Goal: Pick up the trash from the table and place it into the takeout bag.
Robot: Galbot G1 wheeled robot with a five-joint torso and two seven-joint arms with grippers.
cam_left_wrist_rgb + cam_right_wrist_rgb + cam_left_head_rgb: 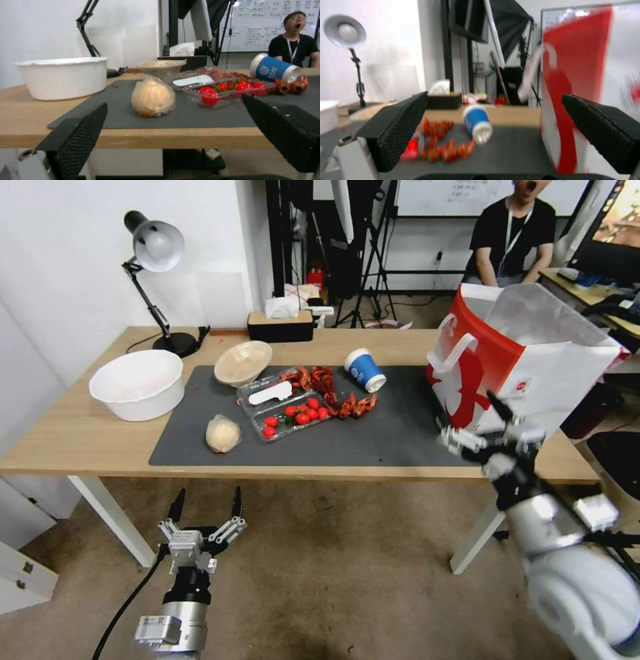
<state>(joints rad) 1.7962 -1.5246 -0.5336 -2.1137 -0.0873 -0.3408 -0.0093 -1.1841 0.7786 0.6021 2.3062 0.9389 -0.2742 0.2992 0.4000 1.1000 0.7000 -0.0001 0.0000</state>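
Left gripper [205,505]: parked below the near table edge, fingers spread apart, nothing between them; its wrist view looks level across the tabletop, so it is likely idle.

Big white bowl [137,383]: on bare wood at the left end of the table [80,437], off the dark grey mat [400,437]. Not trash.

Plastic-wrapped lump [223,434]: on the mat's near-left area, standing apart from other items. Roughly round, no clear long axis.

Shallow beige bowl [243,363]: at the mat's far edge, upright, its opening facing up.

Clear tray of tomatoes [287,410]: mid-mat, long axis running diagonally. Red scraps [333,397] lie scattered beside it.

Blue paper cup [365,370]: toppled on the mat, long axis diagonal, base toward the near right, white rim away.

Takeout bag [513,360]: upright at the table's right end, mouth open upward, red front facing the mat, presumably to receive drops.

Right gripper [489,431]: raised just before the bag's red front, fingers apart, empty. Judged to be between items.
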